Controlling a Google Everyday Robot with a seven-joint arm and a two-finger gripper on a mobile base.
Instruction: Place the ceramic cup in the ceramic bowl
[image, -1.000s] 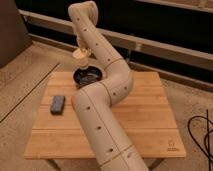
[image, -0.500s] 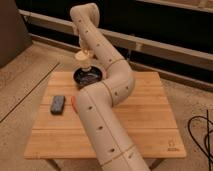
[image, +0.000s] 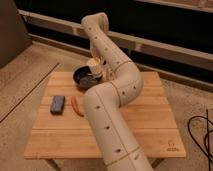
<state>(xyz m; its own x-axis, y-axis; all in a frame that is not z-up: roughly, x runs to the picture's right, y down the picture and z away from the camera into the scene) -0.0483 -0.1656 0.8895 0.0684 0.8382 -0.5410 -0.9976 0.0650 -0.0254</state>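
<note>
The cream ceramic cup (image: 93, 63) hangs at the end of my arm, just above the right rim of the dark ceramic bowl (image: 83, 78). The bowl stands at the far middle of the wooden table (image: 150, 107). My gripper (image: 98, 68) is shut on the cup and is mostly hidden behind the cup and my forearm. The arm rises from the front of the table, bends high at the back and comes down to the bowl. The bowl's right side is covered by the arm.
A small dark rectangular block (image: 57, 104) lies on the table's left part, with an orange-red elongated thing (image: 76, 106) beside it. A black cable (image: 200, 135) lies on the floor to the right. A low ledge runs behind the table.
The gripper with the cup has moved right and down, from above the bowl's left part to just over its right side.
</note>
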